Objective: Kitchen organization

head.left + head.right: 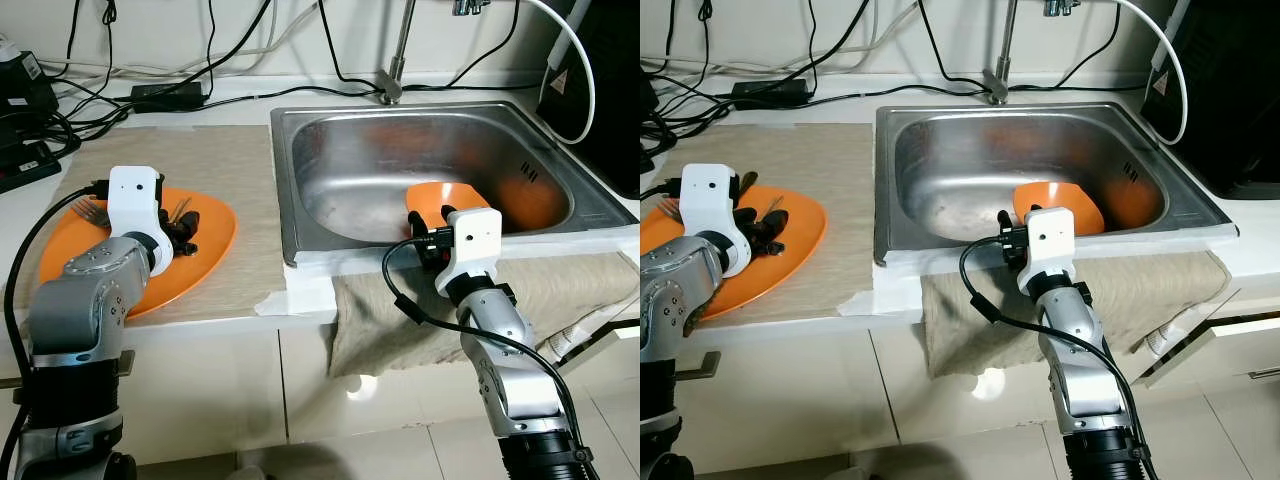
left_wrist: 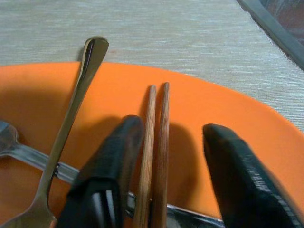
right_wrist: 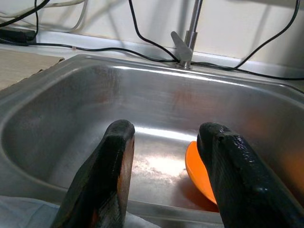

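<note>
Chopsticks and cutlery (image 2: 71,128) on orange plate (image 1: 215,235) — left claw (image 2: 173,161) spread, sink (image 1: 330,160) with orange bowl (image 3: 202,178) — right claw (image 3: 166,166) spread

White kitchen counter with a steel sink, cables along the wall.

A stainless sink (image 1: 340,190) is set into the white countertop (image 1: 300,300), its faucet (image 1: 398,60) rising at the back against a pale wall (image 1: 300,30). Black cables (image 1: 180,60) trail along the counter's rear edge beside a power adapter (image 1: 168,96). A beige mat (image 1: 215,160) covers the counter; white cabinet fronts (image 1: 300,390) stand below, above a glossy tiled floor (image 1: 610,410).
</note>
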`<state>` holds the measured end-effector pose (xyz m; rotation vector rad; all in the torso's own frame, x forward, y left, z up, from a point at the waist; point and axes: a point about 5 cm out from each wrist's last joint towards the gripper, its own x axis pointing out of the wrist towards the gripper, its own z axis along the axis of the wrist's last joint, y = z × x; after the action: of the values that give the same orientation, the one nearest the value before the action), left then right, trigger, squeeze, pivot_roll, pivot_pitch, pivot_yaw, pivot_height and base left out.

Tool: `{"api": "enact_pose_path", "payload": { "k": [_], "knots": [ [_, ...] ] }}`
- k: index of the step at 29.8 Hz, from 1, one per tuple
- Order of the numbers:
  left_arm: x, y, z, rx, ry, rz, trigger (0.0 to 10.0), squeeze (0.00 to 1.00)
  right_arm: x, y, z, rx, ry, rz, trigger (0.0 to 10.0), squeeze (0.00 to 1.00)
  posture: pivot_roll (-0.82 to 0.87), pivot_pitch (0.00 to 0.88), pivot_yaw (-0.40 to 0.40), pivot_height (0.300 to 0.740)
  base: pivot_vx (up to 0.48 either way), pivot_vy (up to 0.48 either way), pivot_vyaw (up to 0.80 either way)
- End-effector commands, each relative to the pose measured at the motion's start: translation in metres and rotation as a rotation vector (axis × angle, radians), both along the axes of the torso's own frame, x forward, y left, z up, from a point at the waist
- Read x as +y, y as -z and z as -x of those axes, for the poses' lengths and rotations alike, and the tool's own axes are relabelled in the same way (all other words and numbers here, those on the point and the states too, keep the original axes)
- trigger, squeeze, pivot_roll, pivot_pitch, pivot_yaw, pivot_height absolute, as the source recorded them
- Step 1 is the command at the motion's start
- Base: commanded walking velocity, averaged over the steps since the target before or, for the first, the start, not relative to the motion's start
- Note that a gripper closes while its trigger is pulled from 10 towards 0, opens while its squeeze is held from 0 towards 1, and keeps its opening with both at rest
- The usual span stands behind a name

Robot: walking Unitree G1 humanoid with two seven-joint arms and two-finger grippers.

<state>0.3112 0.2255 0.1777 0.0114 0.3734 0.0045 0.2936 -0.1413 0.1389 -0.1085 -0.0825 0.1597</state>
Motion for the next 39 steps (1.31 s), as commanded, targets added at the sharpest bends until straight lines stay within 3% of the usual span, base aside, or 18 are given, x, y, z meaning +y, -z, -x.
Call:
{"api": "enact_pose_path", "payload": {
  "k": [1,3,9,21,22,23,24,25,39],
  "knots": [
    [-0.001,0.013,0.001,0.059,0.002,0.004,0.0,0.0,-0.001,-0.006,-0.003,-0.027,0.004,-0.003,10.0,0.0,0.07,0.011,0.0,0.74,0.0,0.0,0.0],
    [0.0,0.01,-0.001,0.04,-0.002,0.005,0.0,0.0,-0.001,-0.006,-0.003,-0.027,0.005,-0.003,10.0,0.0,0.07,0.012,0.0,0.74,0.0,0.0,0.0],
    [-0.001,-0.025,-0.011,-0.115,0.003,-0.004,0.0,0.0,-0.002,-0.006,-0.003,-0.028,0.009,-0.004,10.0,0.0,0.07,0.015,0.0,0.74,0.0,0.0,0.0],
    [0.001,-0.034,-0.013,-0.117,0.026,-0.049,0.0,0.0,0.0,-0.005,-0.002,-0.025,0.011,-0.007,10.0,0.0,0.07,0.017,0.007,0.74,0.0,0.0,0.0],
    [0.003,-0.034,-0.012,-0.108,0.023,-0.06,10.0,0.0,-0.001,-0.005,-0.002,-0.024,0.012,-0.006,10.0,0.0,0.08,0.019,0.006,0.74,0.0,0.0,0.0],
    [0.005,-0.034,-0.011,-0.103,0.024,-0.068,10.0,0.53,-0.001,-0.005,-0.002,-0.023,0.013,-0.007,10.0,0.0,0.08,0.02,0.007,0.74,0.0,0.0,0.0],
    [0.005,-0.034,-0.011,-0.103,0.024,-0.068,10.0,0.53,-0.001,-0.005,-0.002,-0.023,0.013,-0.007,10.0,0.0,0.08,0.02,0.007,0.74,0.0,0.0,0.0],
    [0.006,-0.034,-0.011,-0.101,0.022,-0.077,10.0,1.0,-0.001,-0.005,-0.002,-0.023,0.013,-0.007,10.0,0.0,0.08,0.02,0.007,0.74,0.0,0.0,0.0],
    [0.009,-0.015,-0.006,-0.031,0.047,-0.096,10.0,1.0,0.0,-0.003,-0.003,-0.016,0.007,-0.007,10.0,0.0,0.08,0.025,0.001,0.74,0.0,0.0,0.0]
  ]
}}
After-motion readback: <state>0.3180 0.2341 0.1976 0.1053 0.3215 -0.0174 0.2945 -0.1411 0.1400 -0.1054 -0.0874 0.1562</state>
